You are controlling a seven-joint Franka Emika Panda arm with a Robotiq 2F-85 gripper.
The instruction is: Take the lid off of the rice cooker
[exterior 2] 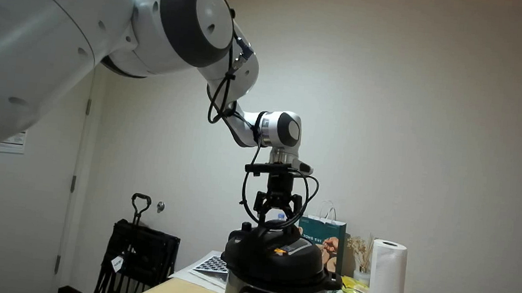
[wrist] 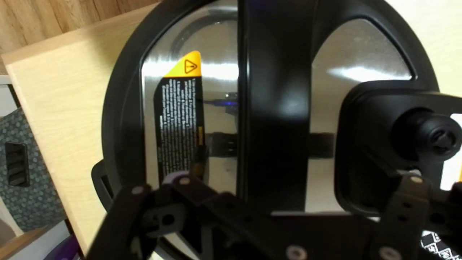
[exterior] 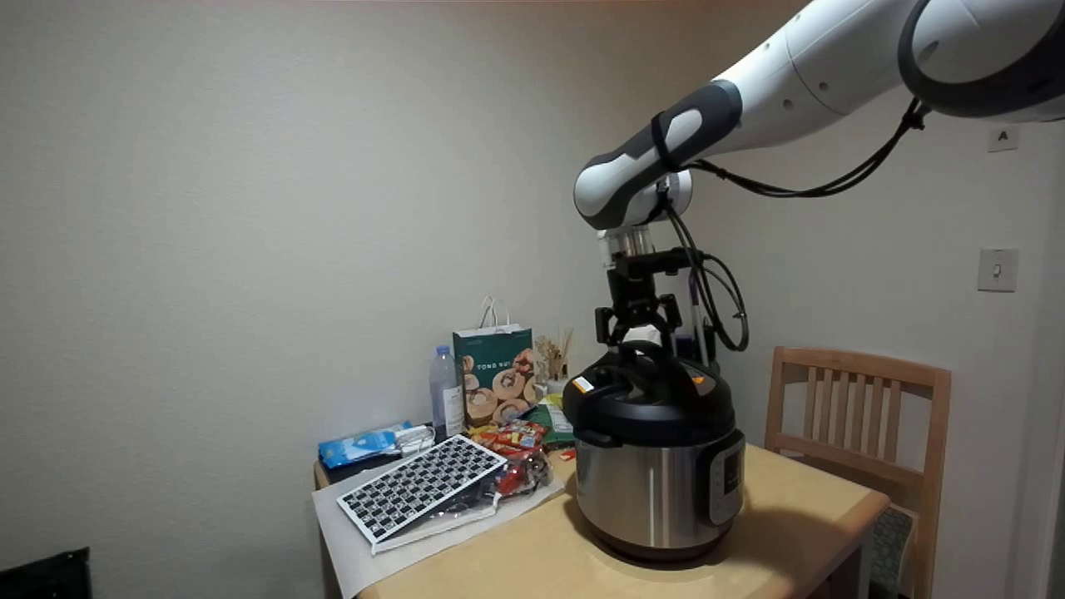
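Here, wooden table (exterior: 482, 570) bears rice cooker (exterior: 636, 491); slatted chair (exterior: 857, 363) beside, wall (exterior: 250, 208) behind; pincer (exterior: 639, 338) parted over lid (exterior: 653, 413).

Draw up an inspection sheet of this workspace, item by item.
Surface: light wooden table, partly covered by a white sheet.
Job's things: lid on the rice cooker, which stands upright on the table.
Clutter: checkered board, blue-capped bottle, green bag, paper towel roll.
Gripper: open, jaws either side of the lid's handle in the wrist view; contact unclear.
Cables: black, strapped to the arm, looping beside the gripper.
Surroundings: wooden chair beside the table, folded black cart farther off.
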